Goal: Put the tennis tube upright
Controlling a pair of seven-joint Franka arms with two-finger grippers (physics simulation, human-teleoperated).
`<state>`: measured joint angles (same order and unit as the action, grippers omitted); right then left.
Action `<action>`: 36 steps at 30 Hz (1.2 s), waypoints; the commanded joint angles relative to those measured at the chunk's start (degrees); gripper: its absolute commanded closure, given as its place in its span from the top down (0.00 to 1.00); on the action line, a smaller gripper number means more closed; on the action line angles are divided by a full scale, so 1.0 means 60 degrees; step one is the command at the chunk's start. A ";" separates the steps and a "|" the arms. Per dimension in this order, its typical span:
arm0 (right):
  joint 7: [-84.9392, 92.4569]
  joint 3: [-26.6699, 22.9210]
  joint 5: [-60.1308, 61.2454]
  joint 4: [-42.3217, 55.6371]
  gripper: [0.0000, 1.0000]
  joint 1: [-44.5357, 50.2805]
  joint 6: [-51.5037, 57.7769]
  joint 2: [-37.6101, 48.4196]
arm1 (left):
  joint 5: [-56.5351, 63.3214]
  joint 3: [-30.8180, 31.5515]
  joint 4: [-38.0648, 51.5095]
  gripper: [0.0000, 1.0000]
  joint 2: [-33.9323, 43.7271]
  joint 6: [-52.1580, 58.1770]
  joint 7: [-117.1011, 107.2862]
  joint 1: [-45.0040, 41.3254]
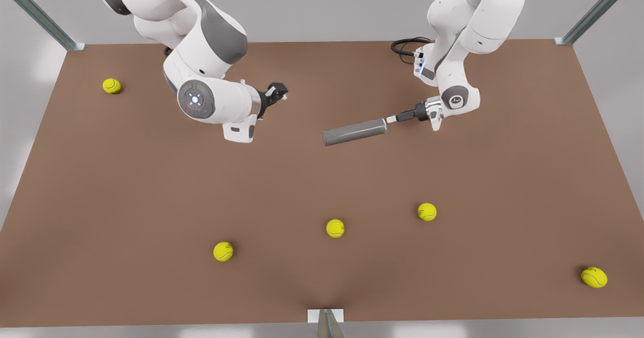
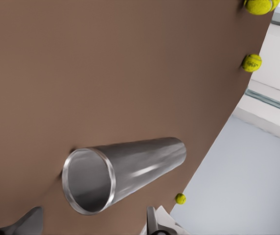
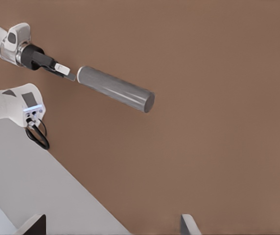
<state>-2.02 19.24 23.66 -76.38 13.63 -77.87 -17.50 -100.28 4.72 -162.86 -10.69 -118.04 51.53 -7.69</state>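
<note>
This is a bare robot test cell, rendered in simulation rather than any lived-in room. A flat brown table (image 1: pixel 151 187) takes up the floor of the scene, with plain grey walls around it. Slanted metal frame struts (image 1: pixel 40 13) rise from the table's far corners, and a bracket (image 1: pixel 326 317) sits at the middle of its near edge. Two white Franka arms (image 1: pixel 201 66) reach over the table from its far side.
</note>
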 commanded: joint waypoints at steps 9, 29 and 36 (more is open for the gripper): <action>0.0220 -0.0101 -0.5247 0.0059 1.00 -0.0788 0.0088 0.0059 | -0.1759 0.0853 -0.0029 1.00 -0.0123 -0.0088 0.0274 -0.0051; 0.0205 -0.0145 -0.5525 -0.0454 1.00 -0.6475 0.0571 -0.0893 | -0.2169 0.0926 0.0015 1.00 -0.0372 -0.0132 0.0465 0.0022; 0.0205 -0.0145 -0.5525 -0.0454 1.00 -0.6505 0.0571 -0.0951 | -0.2213 0.0839 0.0059 1.00 -0.0358 -0.0146 0.0494 0.0169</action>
<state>-0.79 18.33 -9.49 -79.10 -25.43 -74.44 -23.21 -113.48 9.75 -162.43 -12.83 -118.92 54.41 -6.67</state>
